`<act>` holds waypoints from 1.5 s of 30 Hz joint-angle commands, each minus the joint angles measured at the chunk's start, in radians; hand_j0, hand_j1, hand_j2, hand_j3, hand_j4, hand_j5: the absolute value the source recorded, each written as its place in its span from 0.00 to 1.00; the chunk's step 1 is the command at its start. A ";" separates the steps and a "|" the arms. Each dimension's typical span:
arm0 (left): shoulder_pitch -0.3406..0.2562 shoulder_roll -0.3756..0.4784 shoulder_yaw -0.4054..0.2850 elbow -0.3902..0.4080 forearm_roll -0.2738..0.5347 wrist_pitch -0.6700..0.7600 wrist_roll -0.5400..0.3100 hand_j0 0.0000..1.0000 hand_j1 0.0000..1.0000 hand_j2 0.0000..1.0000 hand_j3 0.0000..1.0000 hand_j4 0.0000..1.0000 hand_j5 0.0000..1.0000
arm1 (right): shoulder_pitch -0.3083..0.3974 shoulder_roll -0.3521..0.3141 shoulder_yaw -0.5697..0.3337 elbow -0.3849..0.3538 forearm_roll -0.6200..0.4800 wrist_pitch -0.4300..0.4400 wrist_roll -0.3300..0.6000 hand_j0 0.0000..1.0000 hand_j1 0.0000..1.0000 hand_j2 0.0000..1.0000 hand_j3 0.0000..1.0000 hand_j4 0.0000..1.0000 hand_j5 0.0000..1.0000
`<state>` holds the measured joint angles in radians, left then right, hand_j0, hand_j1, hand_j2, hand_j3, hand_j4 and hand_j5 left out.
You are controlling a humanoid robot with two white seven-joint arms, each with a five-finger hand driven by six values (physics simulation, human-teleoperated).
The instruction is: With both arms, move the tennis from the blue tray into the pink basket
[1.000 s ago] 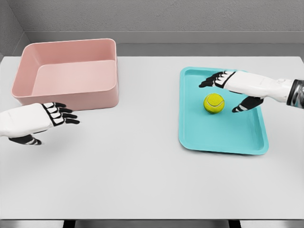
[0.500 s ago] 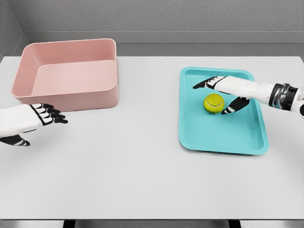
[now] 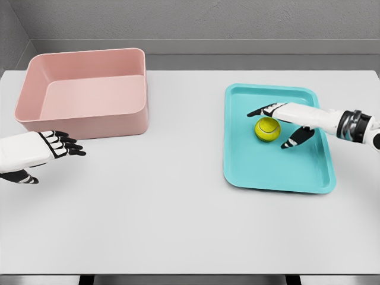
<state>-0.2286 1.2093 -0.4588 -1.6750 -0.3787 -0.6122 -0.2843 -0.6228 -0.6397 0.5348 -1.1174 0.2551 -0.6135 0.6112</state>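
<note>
Seen from the robot's head camera, a pale grey bench carries two containers set well apart. At the far left stands the pink basket, a deep rounded-corner tub whose interior shows only its bare pink floor and walls. At the right lies the blue tray, a shallow turquoise rectangle with a raised rim, holding a single item: the yellow-green tennis ball, which rests on the tray's floor in its far half, a little left of the middle. The right hand, on a white arm reaching in from the right edge, hovers over the tray with its black-tipped fingers spread; they stretch past the far side of the ball while the thumb points down just beside the ball's right, so the hand brackets the ball without closing on it, and whether any digit touches the ball cannot be told. The left hand comes in from the left edge, held over the bench just in front of the basket's near wall, fingers loosely extended toward the right and thumb tucked below, holding nothing.
</note>
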 commanded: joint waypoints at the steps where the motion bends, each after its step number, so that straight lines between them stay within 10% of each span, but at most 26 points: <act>1: 0.000 0.001 0.000 0.000 0.006 0.001 0.000 1.00 1.00 1.00 1.00 1.00 1.00 | 0.000 0.008 0.002 0.013 0.000 0.003 0.000 0.98 0.98 0.98 0.98 0.98 0.98; 14: 0.000 -0.001 0.000 0.000 0.004 0.001 -0.001 1.00 1.00 1.00 1.00 1.00 1.00 | -0.020 0.043 0.005 0.045 0.016 0.003 0.000 0.94 0.94 0.94 0.94 0.94 0.94; 45: 0.000 -0.005 0.000 -0.003 0.003 0.001 -0.001 1.00 1.00 1.00 1.00 1.00 1.00 | -0.008 0.040 0.005 0.042 0.033 0.003 0.000 0.39 0.39 0.39 0.39 0.39 0.39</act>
<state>-0.2286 1.2029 -0.4588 -1.6775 -0.3813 -0.6122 -0.2857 -0.6305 -0.5986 0.5412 -1.0724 0.2946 -0.6128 0.6108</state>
